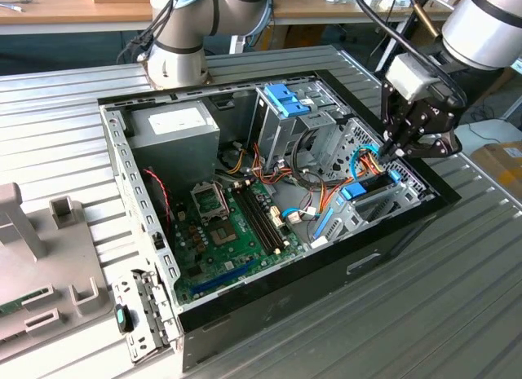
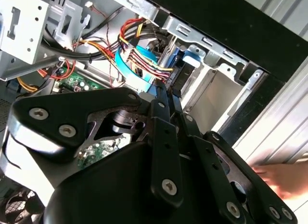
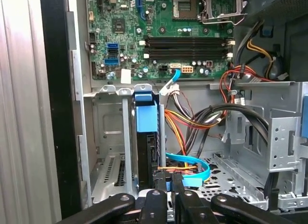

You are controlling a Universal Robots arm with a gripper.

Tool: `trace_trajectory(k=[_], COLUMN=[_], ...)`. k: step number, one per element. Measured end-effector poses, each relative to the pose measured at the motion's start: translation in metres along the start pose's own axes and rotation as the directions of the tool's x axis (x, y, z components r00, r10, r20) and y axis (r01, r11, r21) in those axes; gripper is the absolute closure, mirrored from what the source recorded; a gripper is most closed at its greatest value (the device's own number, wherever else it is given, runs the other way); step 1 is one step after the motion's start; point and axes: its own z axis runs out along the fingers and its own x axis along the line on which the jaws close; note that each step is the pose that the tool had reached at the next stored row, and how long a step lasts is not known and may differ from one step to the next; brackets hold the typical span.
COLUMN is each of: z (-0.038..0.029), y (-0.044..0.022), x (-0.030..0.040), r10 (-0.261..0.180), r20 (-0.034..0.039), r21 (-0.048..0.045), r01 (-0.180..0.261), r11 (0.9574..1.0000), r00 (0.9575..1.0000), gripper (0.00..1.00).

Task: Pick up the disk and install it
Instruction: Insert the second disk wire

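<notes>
The setting is a robotics lab or electronics workshop: an open desktop computer case (image 1: 269, 191) lies on its side on a ribbed grey metal surface (image 1: 457, 297), exposing the green motherboard (image 1: 232, 224), power supply (image 1: 175, 126), drive cage (image 1: 285, 118) and bundled cables (image 3: 192, 118). An industrial robot arm base (image 1: 175, 57) is bolted at the far edge of that surface, and grey fixtures (image 1: 41, 265) stand at the exterior view's left. Wooden workbenches (image 1: 73, 12) with cabling run along the background
</notes>
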Motion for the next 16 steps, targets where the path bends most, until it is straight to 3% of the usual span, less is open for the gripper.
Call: trace_trajectory(k=[3,5,10,16], z=[0.0006,0.0022,0.0041,0.0067], y=[0.0055,0.0101,0.0149,0.0154], x=[0.0020,0.0043,0.0074,0.0094], r10=[-0.002,-0.005,-0.012,-0.018], r20=[0.0035,0.0086,0.0130,0.0136], r21=[0.0028,0.0101,0.0236,0.0250], r01=[0.002,0.005,0.012,0.018], r11=[1.0000,0.9999,0.9997,0.9995], r00=[1.0000,0.9999,0.9998,0.9997], gripper=[0.84,0.84,0.84,0.84])
